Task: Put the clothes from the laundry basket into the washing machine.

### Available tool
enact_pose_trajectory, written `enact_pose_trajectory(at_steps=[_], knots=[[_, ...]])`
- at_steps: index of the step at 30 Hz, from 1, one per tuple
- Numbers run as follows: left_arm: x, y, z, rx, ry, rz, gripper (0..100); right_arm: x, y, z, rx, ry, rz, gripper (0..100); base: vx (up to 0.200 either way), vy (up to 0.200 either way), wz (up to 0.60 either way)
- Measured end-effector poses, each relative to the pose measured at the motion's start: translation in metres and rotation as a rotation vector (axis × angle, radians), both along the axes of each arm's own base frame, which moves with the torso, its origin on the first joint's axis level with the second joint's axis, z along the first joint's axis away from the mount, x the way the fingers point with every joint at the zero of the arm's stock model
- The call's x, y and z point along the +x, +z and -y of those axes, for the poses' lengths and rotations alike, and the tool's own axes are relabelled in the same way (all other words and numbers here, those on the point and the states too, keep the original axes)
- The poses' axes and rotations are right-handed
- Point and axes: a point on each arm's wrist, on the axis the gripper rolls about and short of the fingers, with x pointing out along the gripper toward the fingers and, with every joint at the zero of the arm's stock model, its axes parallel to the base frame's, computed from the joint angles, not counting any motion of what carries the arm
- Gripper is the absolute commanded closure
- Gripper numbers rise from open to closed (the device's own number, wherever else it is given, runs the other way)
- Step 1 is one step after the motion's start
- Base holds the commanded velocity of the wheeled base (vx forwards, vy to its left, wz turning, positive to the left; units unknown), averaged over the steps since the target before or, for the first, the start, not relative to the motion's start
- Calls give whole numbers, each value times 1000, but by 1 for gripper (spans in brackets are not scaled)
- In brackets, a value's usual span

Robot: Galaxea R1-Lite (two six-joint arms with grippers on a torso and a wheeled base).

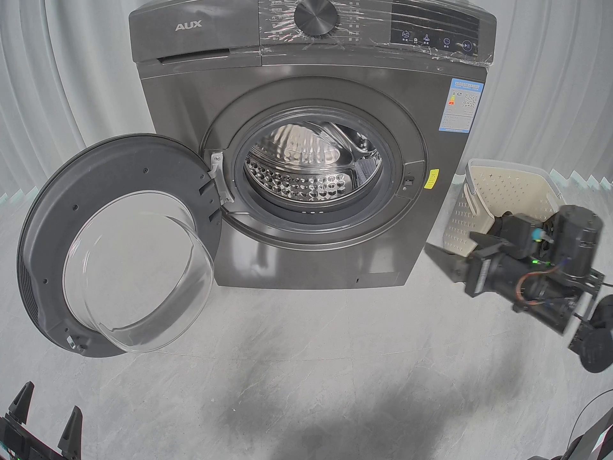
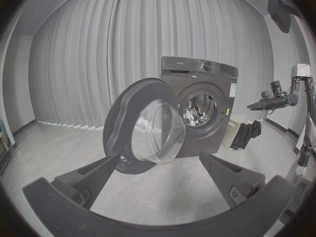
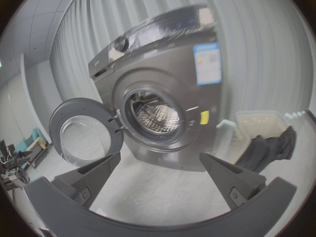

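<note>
Clothing, one dark garment point(image 2: 245, 134), is hanging over the rim of the laundry basket point(image 1: 504, 190) and is falling down its outer wall toward the floor point(image 1: 319, 365). In the head view the right arm is covering this garment. The pale, perforated basket is standing on the floor just beside the right side of the washing machine point(image 1: 306, 129), slightly farther back than the machine's front.

The washing machine is standing in the middle of the scene against a grey pleated curtain point(image 1: 64, 65). Its round door point(image 1: 115, 244) is swinging fully open to the left on a left hinge, with the glass bowl facing the near side. The steel drum point(image 1: 313, 161) is showing through the round opening.

The right pincer point(image 1: 456, 250) is hovering above the floor just in front of the basket, to the right of the machine, and its fingers are pointing left. The fingers are standing wide apart and are gripping nothing.

The left pincer point(image 1: 50, 402) is staying low at the near left, nearer than the open door. Its fingers are also spreading open, with nothing between them.
</note>
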Motion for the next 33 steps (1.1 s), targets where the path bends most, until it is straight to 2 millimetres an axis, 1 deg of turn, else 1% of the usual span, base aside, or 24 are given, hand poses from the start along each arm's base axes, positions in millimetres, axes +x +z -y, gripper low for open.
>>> enact_pose_trajectory(at_steps=[3, 6, 12, 18, 23, 29, 33], knots=[[0, 0, 0, 0, 0, 0, 0, -24, 8, 25, -1, -50, 43, 0, 0, 0, 0], [0, 0, 0, 0, 0, 0, 0, -52, 10, 50, -3, -105, 82, 0, 0, 0, 0], [0, 0, 0, -1, 0, 0, 0, -102, 3, 79, -10, -169, 150, 0, 0, 0, 0], [0, 0, 0, -1, 0, 0, 0, -147, -9, 96, -14, -206, 190, 0, 0, 0, 0], [0, 0, 0, -1, 0, 0, 0, -180, -26, 106, -45, -227, 154, 0, 0, 0, 0], [0, 0, 0, -1, 0, 0, 0, -215, -50, 115, -65, -255, 132, 0, 0, 0, 0], [0, 0, 0, -1, 0, 0, 0, -231, -64, 118, -62, -278, 143, 0, 0, 0, 0]])
